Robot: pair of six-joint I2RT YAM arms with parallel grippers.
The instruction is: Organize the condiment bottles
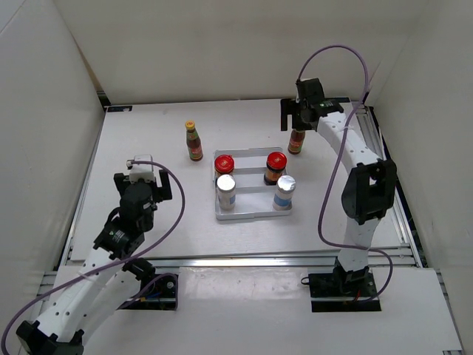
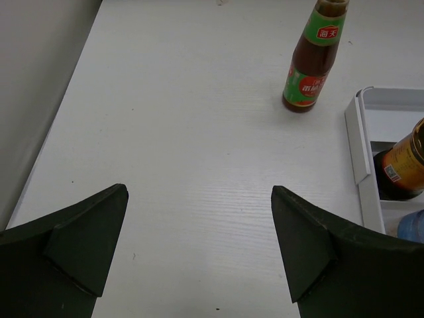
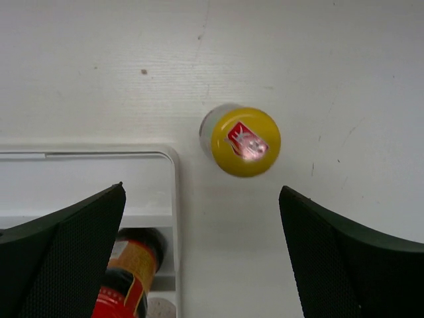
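The white worktop (image 1: 148, 214) carried everything, and the two arms stood at its near edge. The left arm (image 1: 122, 229) was low on the left side and the right arm (image 1: 366, 185) reached far over the right side.

In the middle lay the white ridged tray (image 1: 251, 217). It held four bottles: two red-lidded jars (image 1: 224, 164) (image 1: 276, 164) in its far part and two silver-topped shakers (image 1: 226, 191) (image 1: 284, 191) in front of them.

The two slim sauce bottles with yellow caps stood upright outside the tray. The left sauce bottle (image 1: 194, 142) was near the tray's far left corner, and the right sauce bottle (image 1: 297, 140) was just beside the far right corner.

The right pincer (image 3: 201, 187) hung released above the right sauce bottle and grasped nothing. The left pincer (image 2: 199, 189) was released too, with only bare worktop between its fingers and the left sauce bottle well ahead of it.

I judged the danger to be on the right. In the right wrist view the yellow cap (image 3: 245, 141) was not centred between the fingers. If the pincer went straight down, one finger could strike the cap and tip this narrow bottle. The other finger could catch the tray's rim, which was very close, and push the tray and the jars inside it.
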